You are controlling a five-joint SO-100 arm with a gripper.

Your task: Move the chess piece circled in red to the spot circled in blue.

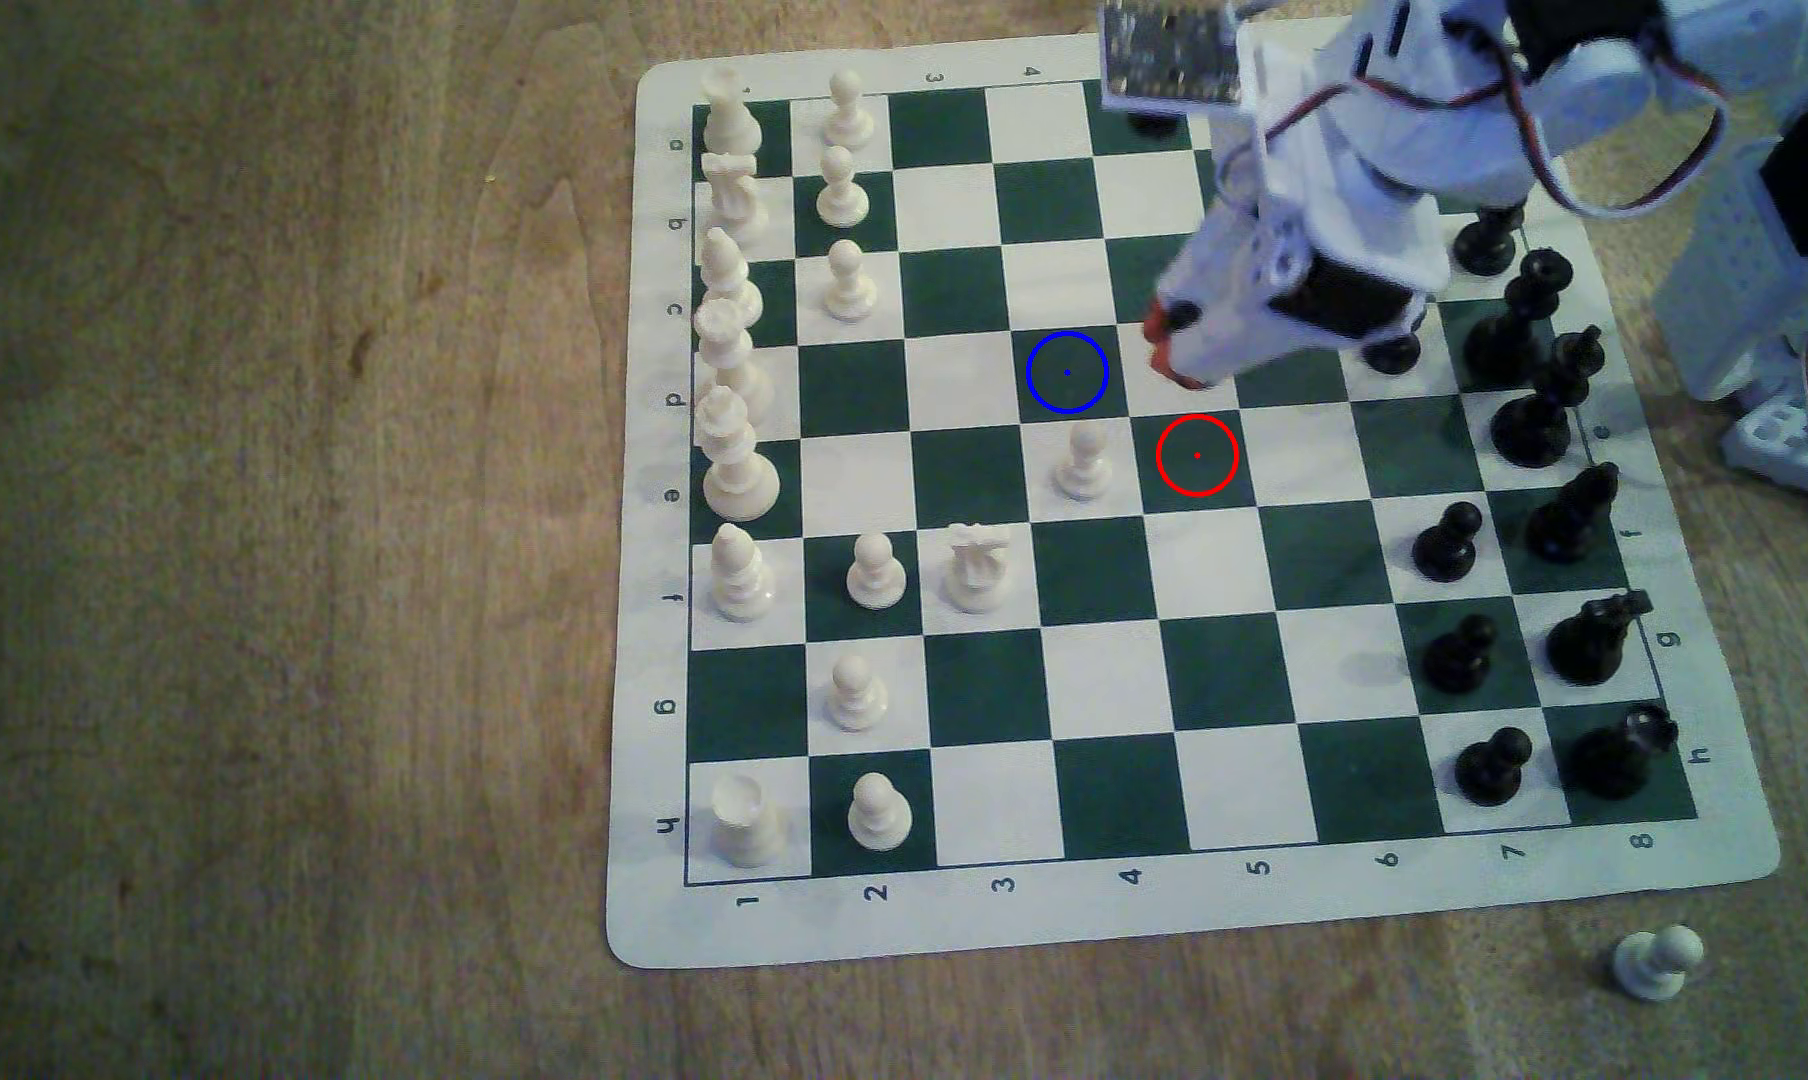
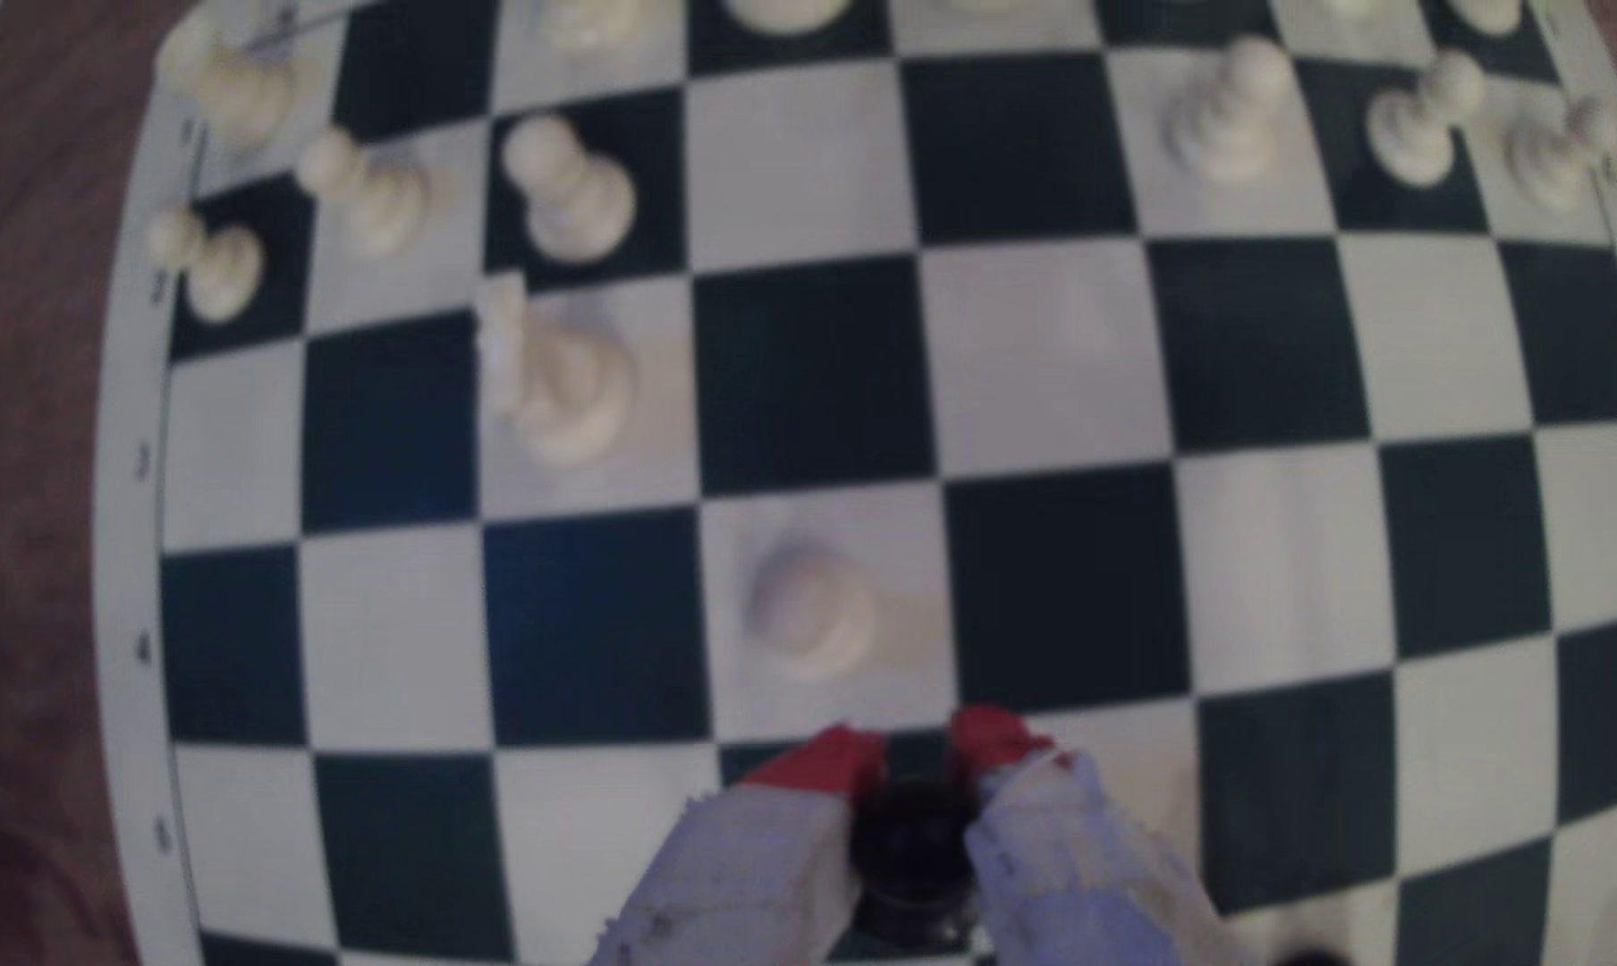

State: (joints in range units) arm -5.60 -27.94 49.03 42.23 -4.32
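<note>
In the wrist view my gripper (image 2: 916, 748) is shut on the black pawn (image 2: 912, 850), which sits between the two red-tipped fingers (image 2: 833, 766). In the exterior view the gripper (image 1: 1172, 349) hangs over the white square just to the right of the blue-ringed spot (image 1: 1067, 372), a dark green square with nothing on it. A small dark patch shows between the red tips there. The red-ringed green square (image 1: 1197, 455), just nearer the camera than the gripper, stands bare. The arm hides part of the board behind it.
A white pawn (image 1: 1084, 464) (image 2: 809, 604) stands on the square next to both rings. White pieces line the exterior view's left of the board (image 1: 1139, 903), black pieces the right. A lone white pawn (image 1: 1656, 961) rests off the board at the lower right.
</note>
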